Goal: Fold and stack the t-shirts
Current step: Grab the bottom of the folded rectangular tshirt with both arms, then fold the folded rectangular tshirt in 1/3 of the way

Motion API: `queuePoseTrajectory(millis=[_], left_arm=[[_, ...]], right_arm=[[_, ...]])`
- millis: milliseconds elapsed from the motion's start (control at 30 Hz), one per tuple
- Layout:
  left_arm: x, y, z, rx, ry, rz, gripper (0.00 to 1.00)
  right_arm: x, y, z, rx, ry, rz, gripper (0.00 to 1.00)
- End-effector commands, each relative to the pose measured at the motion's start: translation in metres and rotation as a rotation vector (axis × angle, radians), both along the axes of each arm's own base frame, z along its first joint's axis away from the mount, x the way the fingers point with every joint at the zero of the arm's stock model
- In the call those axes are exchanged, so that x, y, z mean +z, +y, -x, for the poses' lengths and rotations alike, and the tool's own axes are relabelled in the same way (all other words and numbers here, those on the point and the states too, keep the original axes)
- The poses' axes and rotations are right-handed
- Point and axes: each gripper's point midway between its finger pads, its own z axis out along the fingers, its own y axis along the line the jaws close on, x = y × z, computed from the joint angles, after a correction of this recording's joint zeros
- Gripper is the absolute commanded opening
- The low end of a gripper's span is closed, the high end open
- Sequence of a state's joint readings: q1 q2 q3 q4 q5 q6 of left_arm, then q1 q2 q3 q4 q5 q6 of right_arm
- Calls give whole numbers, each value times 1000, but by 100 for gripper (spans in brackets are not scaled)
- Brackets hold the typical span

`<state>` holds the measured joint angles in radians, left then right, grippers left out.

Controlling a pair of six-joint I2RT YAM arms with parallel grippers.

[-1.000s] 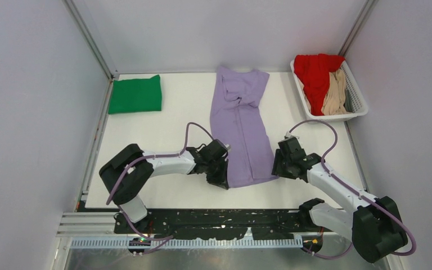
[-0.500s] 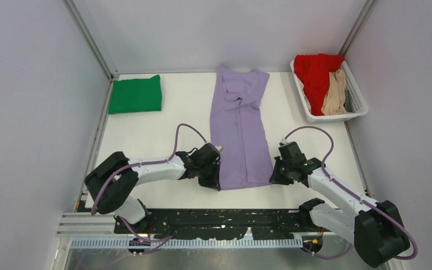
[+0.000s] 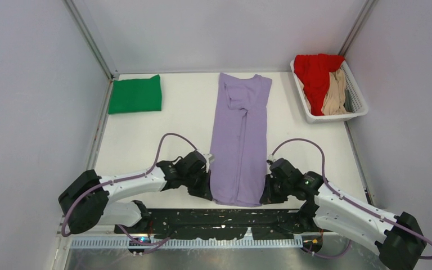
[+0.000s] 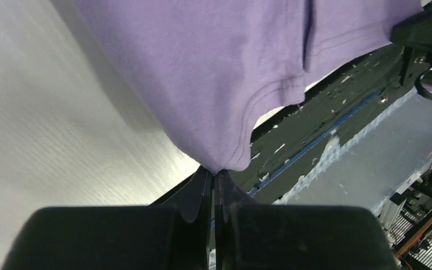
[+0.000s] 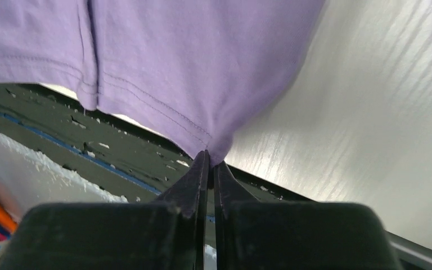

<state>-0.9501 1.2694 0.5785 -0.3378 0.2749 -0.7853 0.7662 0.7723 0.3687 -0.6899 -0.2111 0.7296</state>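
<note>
Lavender t-shirt (image 3: 241, 140) — near-left corner pinched in closed left claw (image 4: 214, 175), near-right in closed right claw (image 5: 209, 160)

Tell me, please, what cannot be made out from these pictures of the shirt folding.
- Top view: the red shirt and tan shirt lie bunched in the basket. Its wall and their own folds hide how many garments are there.
- Top view: the green shirt is folded, so its inner layers are hidden.
- Wrist views: the left claw and right claw pinch the lavender shirt at its near corners. The frame edges cut off the rest.
</note>
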Motion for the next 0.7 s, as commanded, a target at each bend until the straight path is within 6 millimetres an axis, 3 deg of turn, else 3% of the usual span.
queuePoseTrajectory(millis=[0, 100, 300, 567, 667], left_arm=[[31, -24, -15, -32, -48, 111, 0], [45, -33, -37, -24, -60, 152, 0], [78, -43, -109, 71, -186, 199, 0], [84, -48, -202, 166, -177, 181, 0], [87, -40, -236, 225, -212, 161, 0]], right_arm=[[30, 9, -42, -97, -167, -10, 5], [43, 2, -75, -144, -289, 76, 5], [75, 4, -130, -214, -395, 67, 5], [105, -19, -228, -368, -494, 57, 5], [101, -21, -254, -365, -483, 87, 5]])
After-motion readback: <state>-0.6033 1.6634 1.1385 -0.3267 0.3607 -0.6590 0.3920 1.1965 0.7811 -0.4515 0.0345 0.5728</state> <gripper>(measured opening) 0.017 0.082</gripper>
